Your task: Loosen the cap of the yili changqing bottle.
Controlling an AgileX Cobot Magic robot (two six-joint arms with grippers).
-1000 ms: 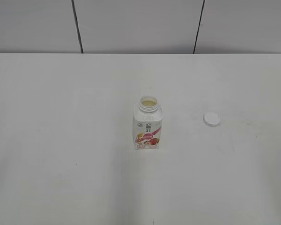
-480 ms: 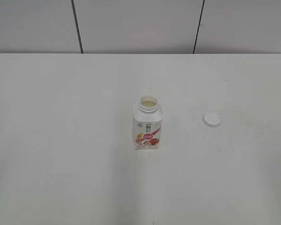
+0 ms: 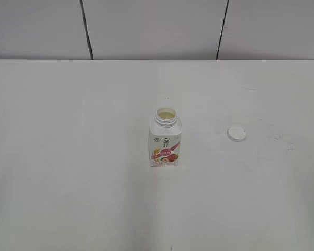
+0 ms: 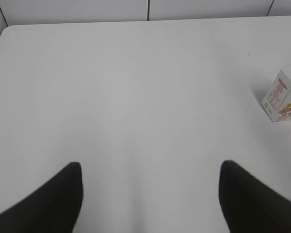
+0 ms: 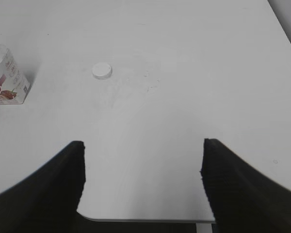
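Standing upright mid-table: yili changqing bottle [image 3: 165, 139], neck uncapped, pink-red fruit label facing near, logo too small to read. Lying flat, well right of it: cap [image 3: 236, 133]. Bare white table [image 3: 68, 157] all round. Released, spread wide, holding nothing: left gripper [image 4: 148, 194], right gripper [image 5: 143, 182].

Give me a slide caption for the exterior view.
Open bottle stands upright mid-table; its cap lies apart to the right.

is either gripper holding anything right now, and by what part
Nothing is held. The left gripper and right gripper are both open over bare table. The bottle stands uncapped, and the cap lies apart on the table.
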